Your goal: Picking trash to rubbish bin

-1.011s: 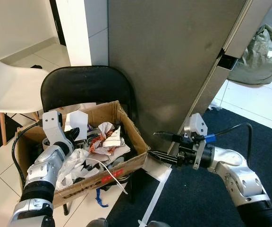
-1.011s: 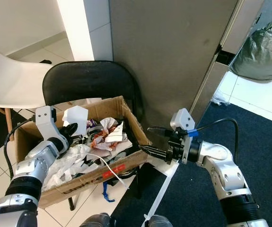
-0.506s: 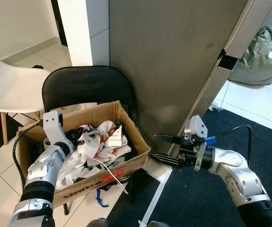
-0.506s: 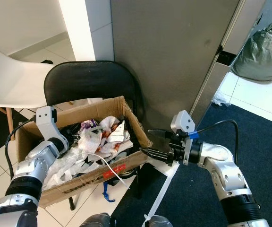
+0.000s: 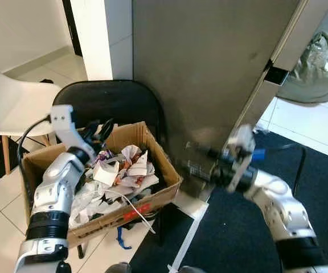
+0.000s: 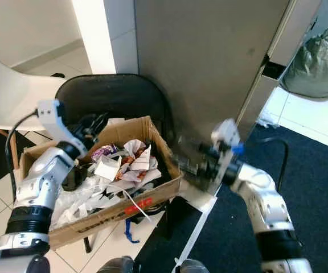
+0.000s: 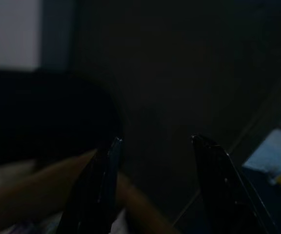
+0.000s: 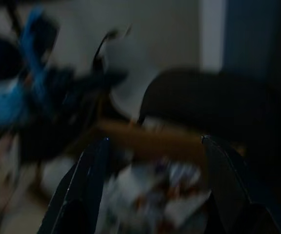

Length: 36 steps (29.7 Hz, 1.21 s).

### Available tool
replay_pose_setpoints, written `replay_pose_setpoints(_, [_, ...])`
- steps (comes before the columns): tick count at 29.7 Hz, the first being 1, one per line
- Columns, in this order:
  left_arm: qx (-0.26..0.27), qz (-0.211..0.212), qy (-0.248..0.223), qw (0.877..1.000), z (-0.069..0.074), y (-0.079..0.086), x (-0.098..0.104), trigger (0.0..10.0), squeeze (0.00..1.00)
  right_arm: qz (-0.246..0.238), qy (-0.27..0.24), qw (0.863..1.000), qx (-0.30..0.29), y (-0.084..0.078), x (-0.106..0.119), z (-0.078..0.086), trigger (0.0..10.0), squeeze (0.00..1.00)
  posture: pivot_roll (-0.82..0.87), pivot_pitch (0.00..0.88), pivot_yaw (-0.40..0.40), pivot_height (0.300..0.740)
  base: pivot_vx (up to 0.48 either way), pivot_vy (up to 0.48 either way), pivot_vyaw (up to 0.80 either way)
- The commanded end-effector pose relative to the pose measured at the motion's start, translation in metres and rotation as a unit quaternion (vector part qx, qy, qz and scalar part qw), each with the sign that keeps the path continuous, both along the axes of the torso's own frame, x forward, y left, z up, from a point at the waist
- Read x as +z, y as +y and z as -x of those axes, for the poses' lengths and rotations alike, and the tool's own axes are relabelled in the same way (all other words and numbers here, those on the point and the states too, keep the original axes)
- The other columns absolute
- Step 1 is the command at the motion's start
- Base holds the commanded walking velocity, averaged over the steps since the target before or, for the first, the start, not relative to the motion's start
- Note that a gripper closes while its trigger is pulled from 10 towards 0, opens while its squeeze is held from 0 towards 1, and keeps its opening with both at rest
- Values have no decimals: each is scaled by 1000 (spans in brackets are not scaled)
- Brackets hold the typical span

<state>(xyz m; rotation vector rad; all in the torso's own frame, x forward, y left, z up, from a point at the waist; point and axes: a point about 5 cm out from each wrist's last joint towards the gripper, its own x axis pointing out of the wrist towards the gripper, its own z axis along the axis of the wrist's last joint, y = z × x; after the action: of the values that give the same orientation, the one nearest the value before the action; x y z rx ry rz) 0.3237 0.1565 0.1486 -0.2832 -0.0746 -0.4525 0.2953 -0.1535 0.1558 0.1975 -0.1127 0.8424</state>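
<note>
A cardboard box [image 5: 152,202] serving as the bin stands on a black folding chair [image 5: 113,102]. Crumpled white and red-stained paper trash [image 5: 132,168] lies heaped inside it, with a folded white piece [image 5: 104,172] on top. My left gripper [image 5: 98,129] hangs open above the box's back edge, nothing between its fingers [image 7: 99,185]. Motion-blurred, my right gripper [image 5: 195,162] is just right of the box's right corner, in front of the grey panel. Its fingers [image 8: 89,180] stand open and empty, pointing toward the box.
A tall grey panel [image 5: 209,68] rises behind the box. A white chair [image 5: 10,108] stands at the left, and a grey-green bag [image 5: 315,62] sits on the tiles at the back right. Dark carpet [image 5: 323,170] covers the floor on the right. A white strip [image 5: 135,210] hangs over the box's front.
My left gripper let go of a white paper piece into the box, then rose to the box's back edge. My right arm lifted slightly and is blurred.
</note>
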Motion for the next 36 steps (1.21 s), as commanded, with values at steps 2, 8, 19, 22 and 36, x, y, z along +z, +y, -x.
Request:
replay_pose_setpoints(2, [-32,3,-15,999,3,-24,5,10000,0,-19,-6,998,-58,-1,8,-8,10000,0,-76,0,-20,740,0,0,0])
replay_pose_setpoints(8, [-87,-4,-12,996,11,-50,2,10000,0,-4,-11,999,-41,15,6,-4,10000,0,-70,0,-23,740,0,0,0])
replay_pose_setpoints(19, [-83,-13,-3,996,15,-45,0,10000,0,10,-9,999,-45,16,7,-6,10000,0,-76,0,-13,740,-315,0,0])
replay_pose_setpoints(22, [-86,-17,-2,996,16,-46,-1,10000,0,14,-8,999,-45,16,5,-7,10000,0,-78,0,-11,740,-356,0,0])
replay_pose_setpoints(36, [-91,-19,0,996,17,-47,0,10000,0,19,-7,999,-43,15,3,-7,10000,0,-80,0,-12,740,-367,0,0])
